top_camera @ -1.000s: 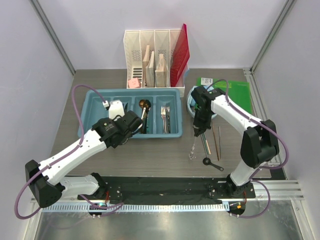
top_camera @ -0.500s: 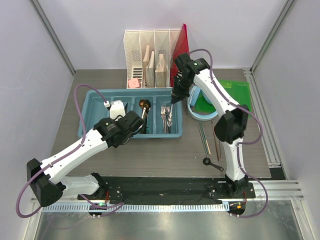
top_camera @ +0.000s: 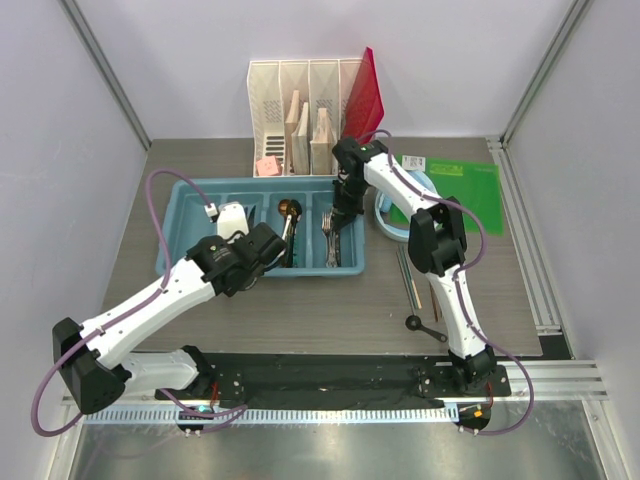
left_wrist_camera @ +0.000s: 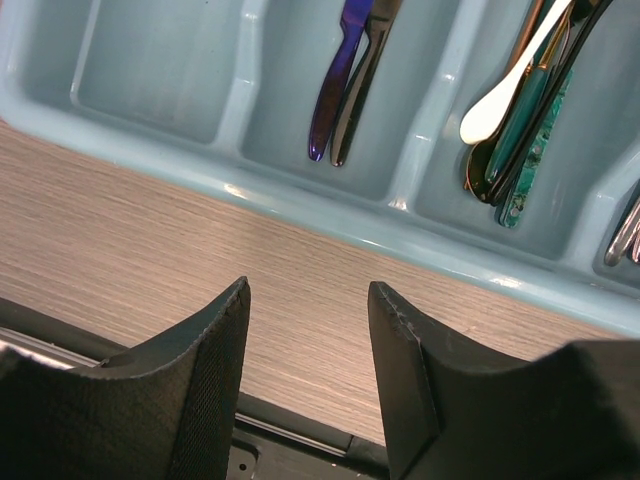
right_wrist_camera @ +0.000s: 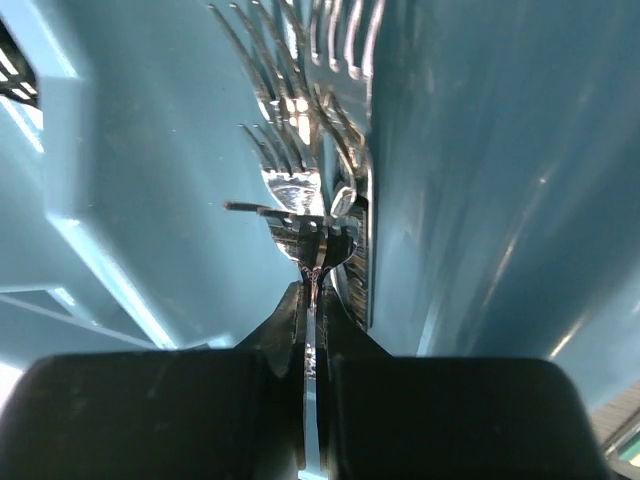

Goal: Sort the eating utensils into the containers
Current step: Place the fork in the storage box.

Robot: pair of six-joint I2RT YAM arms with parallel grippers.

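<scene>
My right gripper (top_camera: 337,222) reaches down into the rightmost compartment of the light blue tray (top_camera: 300,272). It is shut on the handle of a silver fork (right_wrist_camera: 300,222), seen edge-on between the right gripper's (right_wrist_camera: 313,300) jaws. The fork hangs just over several other forks (right_wrist_camera: 325,70) lying there. My left gripper (top_camera: 272,248) hovers at the tray's front rim (left_wrist_camera: 400,235) and is open with only bare wood between the left gripper's (left_wrist_camera: 308,300) fingers. Knives (left_wrist_camera: 340,80) and spoons (left_wrist_camera: 520,120) lie in the middle compartments. Chopsticks (top_camera: 433,280), a dark utensil (top_camera: 407,278) and a black spoon (top_camera: 425,327) lie on the table to the right.
Light blue headphones (top_camera: 384,218) and a green pad (top_camera: 468,185) sit right of the tray. A white file organizer (top_camera: 300,110) with a red folder (top_camera: 360,95) stands behind it. The tray wall (right_wrist_camera: 470,150) is close on my right gripper's right side.
My right arm has swung left from the table beside the tray, carrying the fork, and come down into the rightmost compartment. The left arm has not moved.
</scene>
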